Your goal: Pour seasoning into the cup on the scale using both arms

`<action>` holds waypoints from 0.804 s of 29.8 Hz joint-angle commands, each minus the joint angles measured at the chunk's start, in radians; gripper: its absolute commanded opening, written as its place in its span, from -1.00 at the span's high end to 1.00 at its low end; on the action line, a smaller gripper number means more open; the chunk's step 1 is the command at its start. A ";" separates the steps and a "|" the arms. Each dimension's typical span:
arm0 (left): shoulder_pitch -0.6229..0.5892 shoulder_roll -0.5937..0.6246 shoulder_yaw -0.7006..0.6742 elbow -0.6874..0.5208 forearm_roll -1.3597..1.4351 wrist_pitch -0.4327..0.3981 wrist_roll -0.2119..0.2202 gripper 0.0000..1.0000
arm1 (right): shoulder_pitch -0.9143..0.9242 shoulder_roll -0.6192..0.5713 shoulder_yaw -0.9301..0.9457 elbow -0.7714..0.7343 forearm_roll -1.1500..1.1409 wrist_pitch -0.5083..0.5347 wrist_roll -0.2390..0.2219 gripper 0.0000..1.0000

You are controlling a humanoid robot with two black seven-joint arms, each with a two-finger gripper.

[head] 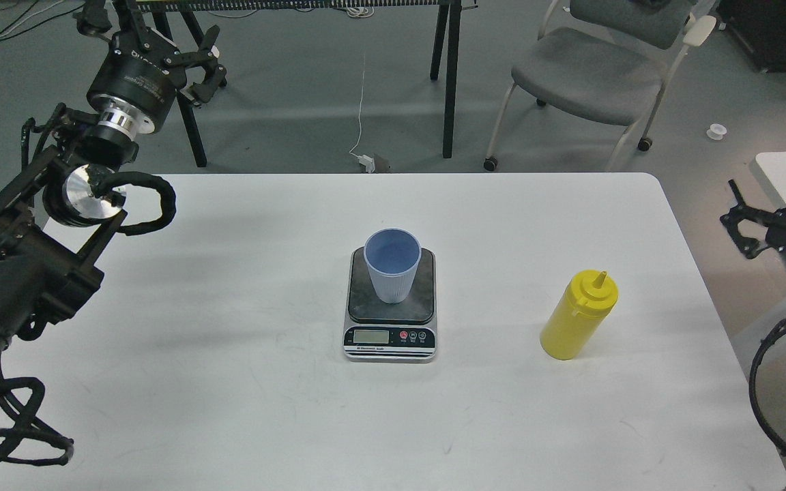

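Note:
The light blue ribbed cup (392, 265) stands upright on the dark platform of the scale (368, 302) at the middle of the white table (229, 382). The yellow seasoning bottle (576, 316) stands upright and alone on the table, right of the scale, cap on. My left gripper (154, 35) is open and empty, raised beyond the table's far left corner. My right gripper (778, 179) is open and empty, off the table's right edge, well apart from the bottle.
A grey chair (591, 68) and black table legs (449, 75) stand on the floor behind the table. A second white table (778, 170) is at the right edge, close to my right gripper. A white cable (361, 102) lies on the floor.

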 commanded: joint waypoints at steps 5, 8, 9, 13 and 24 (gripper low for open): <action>0.002 -0.003 -0.002 0.012 -0.018 -0.014 0.002 -0.99 | 0.289 0.136 -0.114 -0.326 -0.034 0.000 -0.034 -0.99; 0.005 -0.001 -0.001 0.015 -0.016 -0.012 0.003 -0.99 | 0.329 0.214 -0.106 -0.384 -0.034 0.000 -0.031 -0.99; 0.013 -0.001 -0.001 0.015 -0.016 -0.012 0.003 -0.99 | 0.344 0.231 -0.112 -0.406 -0.034 0.000 -0.032 -0.99; 0.027 -0.003 -0.001 0.015 -0.016 -0.012 0.003 -0.99 | 0.374 0.250 -0.117 -0.438 -0.034 0.000 -0.034 -0.99; 0.094 -0.012 -0.004 -0.001 -0.018 -0.012 -0.003 -0.99 | 0.444 0.247 -0.123 -0.489 -0.035 0.000 -0.040 -0.99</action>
